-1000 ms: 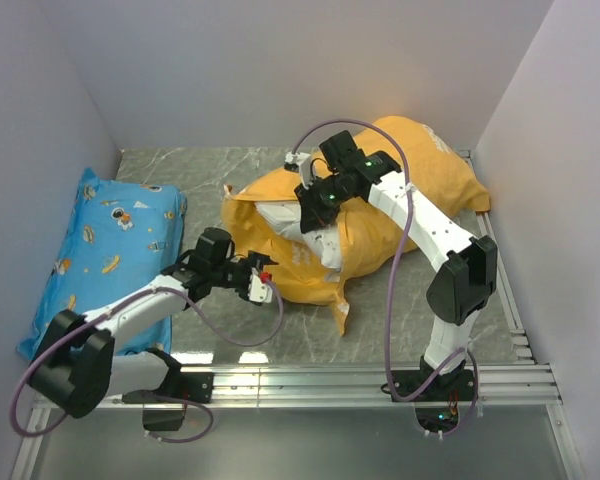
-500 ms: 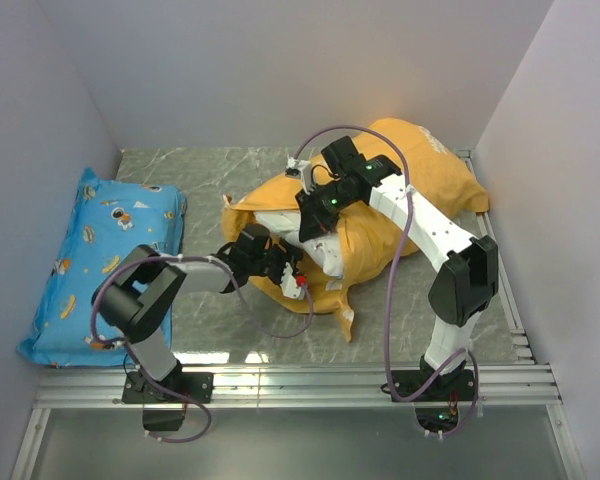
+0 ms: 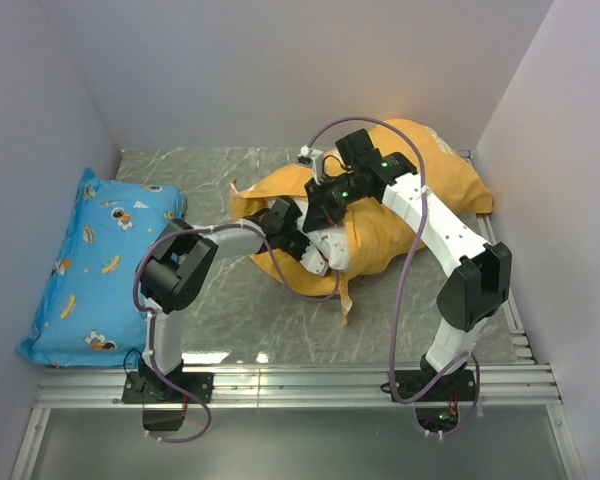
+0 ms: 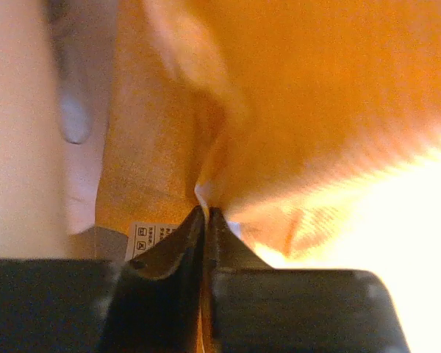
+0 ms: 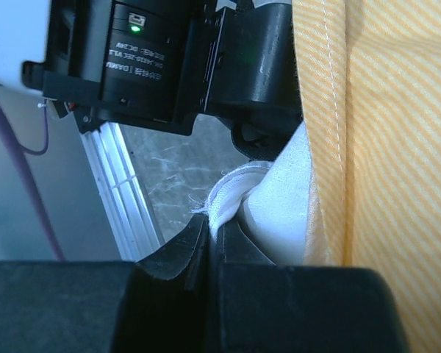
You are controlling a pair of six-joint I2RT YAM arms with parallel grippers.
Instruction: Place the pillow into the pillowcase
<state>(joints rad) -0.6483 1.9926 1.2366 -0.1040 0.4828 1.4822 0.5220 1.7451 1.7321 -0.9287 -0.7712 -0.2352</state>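
On the table [image 3: 240, 325], the left end effector [image 4: 206, 215] is closed tight on a fold of the orange pillowcase [image 4: 316, 95]. Just beyond it, the right end effector [image 5: 208, 225] is clamped on the white pillow [image 5: 283, 195] at its edge, beside the pillowcase's hem.

One pillow [image 5: 283, 198], one pillowcase [image 3: 420, 160] — (one blue pillow [image 3: 100, 250]).

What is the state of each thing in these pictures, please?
pillow: partly inside the pillowcase, one corner showing.
pillowcase: crumpled, not yet fully over the pillow.
left end effector: shut on pillowcase fabric.
right end effector: shut on the pillow's corner.
blue pillow: lying flat, untouched.
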